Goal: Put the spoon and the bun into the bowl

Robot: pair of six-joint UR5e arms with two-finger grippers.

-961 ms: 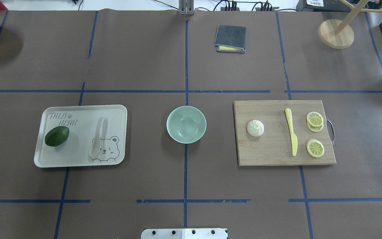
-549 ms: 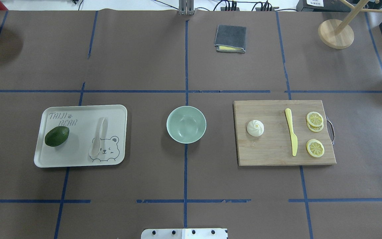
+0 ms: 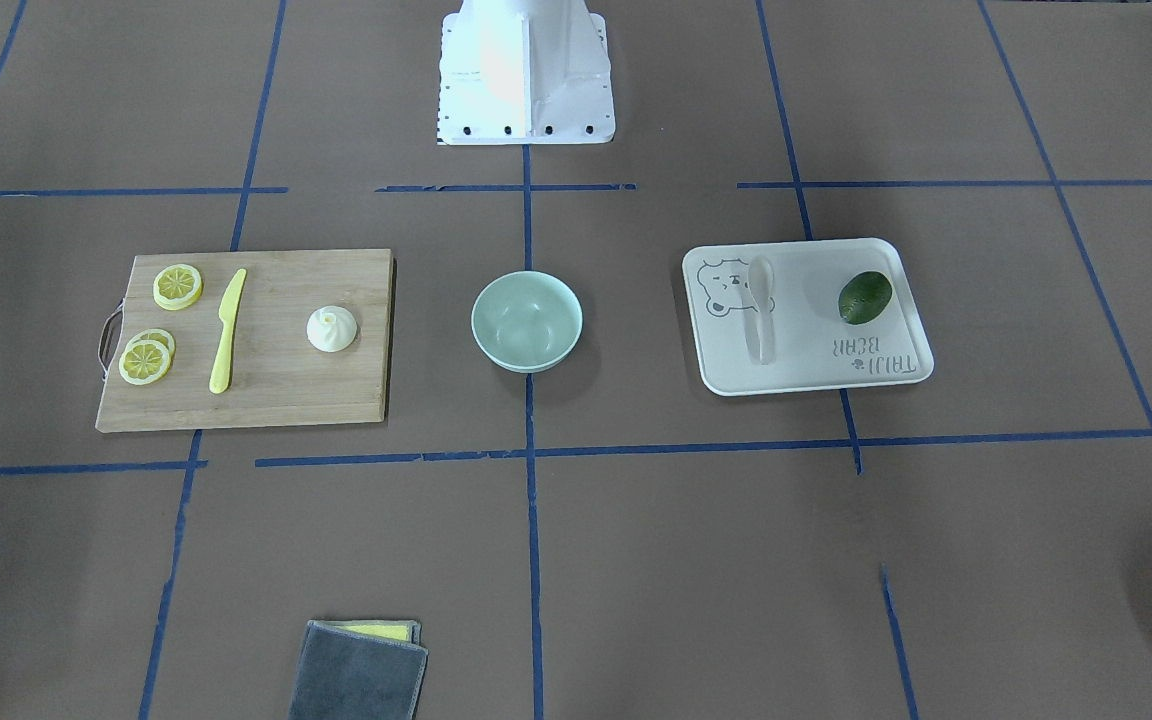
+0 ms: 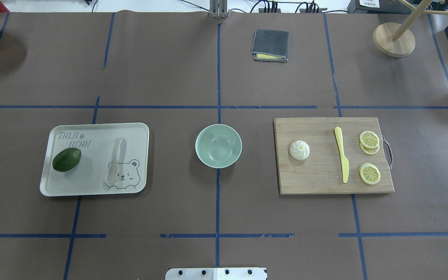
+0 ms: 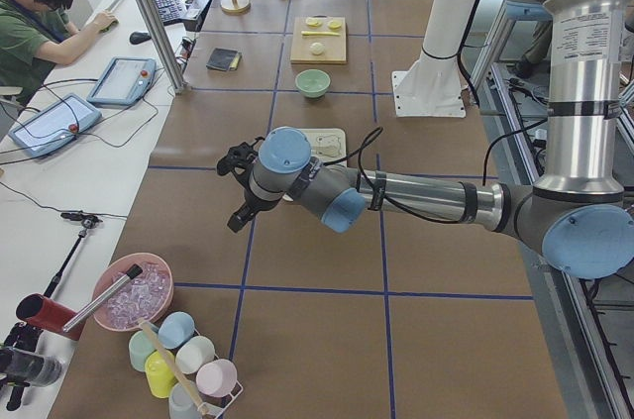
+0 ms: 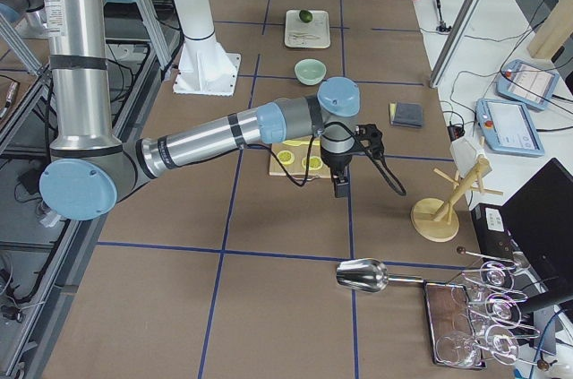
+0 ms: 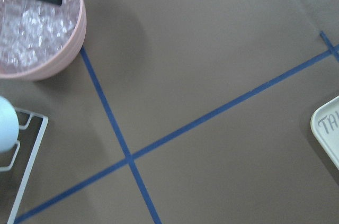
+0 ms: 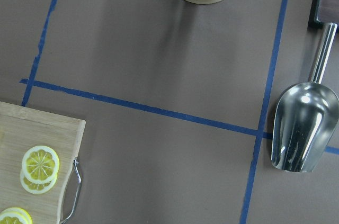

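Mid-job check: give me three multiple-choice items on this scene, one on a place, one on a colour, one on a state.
1. The spoon lies on: A a plate; B the white tray; C a pot lid.
2. The knife is: A green; B white; C yellow.
3. The bowl is: A empty; B full; C overturned.

Answers: B, it rests beside the tray's bear print; C, it shows plain yellow in the overhead view; A, its glossy inside is bare and faces up.
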